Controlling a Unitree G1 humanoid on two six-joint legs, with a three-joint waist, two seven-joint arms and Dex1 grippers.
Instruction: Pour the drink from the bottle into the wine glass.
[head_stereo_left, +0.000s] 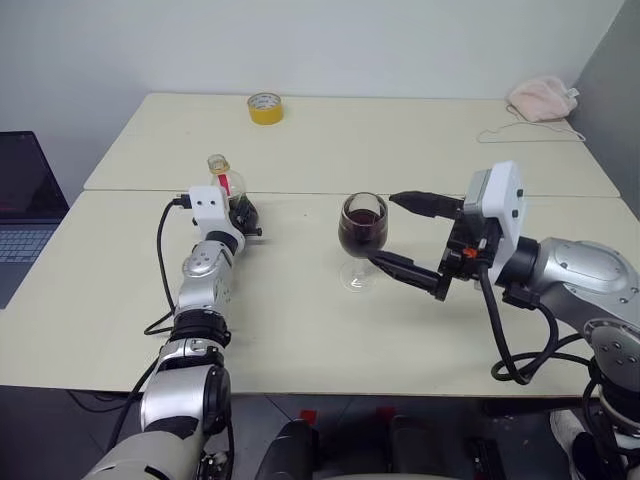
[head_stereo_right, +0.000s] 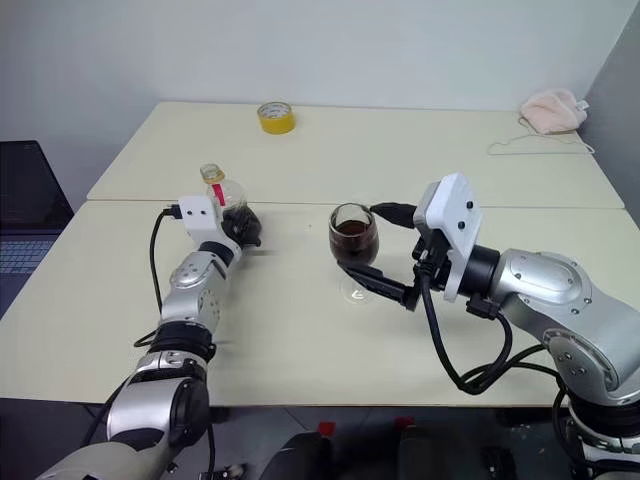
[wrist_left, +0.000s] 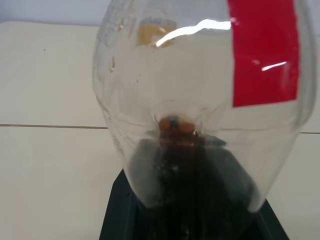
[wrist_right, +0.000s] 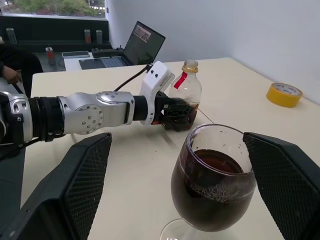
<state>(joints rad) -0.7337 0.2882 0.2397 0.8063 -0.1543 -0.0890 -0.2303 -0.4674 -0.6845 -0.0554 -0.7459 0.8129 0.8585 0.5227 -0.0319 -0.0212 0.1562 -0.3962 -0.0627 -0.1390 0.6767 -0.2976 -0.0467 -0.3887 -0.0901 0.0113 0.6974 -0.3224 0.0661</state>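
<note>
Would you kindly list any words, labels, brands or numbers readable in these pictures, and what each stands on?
None can be read.
Bottle: its red label strip carries no lettering.
Yellow tape roll: no print can be seen.
Laptop: what its screen shows is too small to read.

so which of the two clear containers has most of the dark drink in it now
The wine glass, about half full; the bottle holds just a little at its base.

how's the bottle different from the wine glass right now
The bottle is nearly empty, with drink only at its base; the wine glass is mostly full. The left pincer grips the bottle; the right pincer stands open around the glass. Both are clear and upright on the table.
</note>
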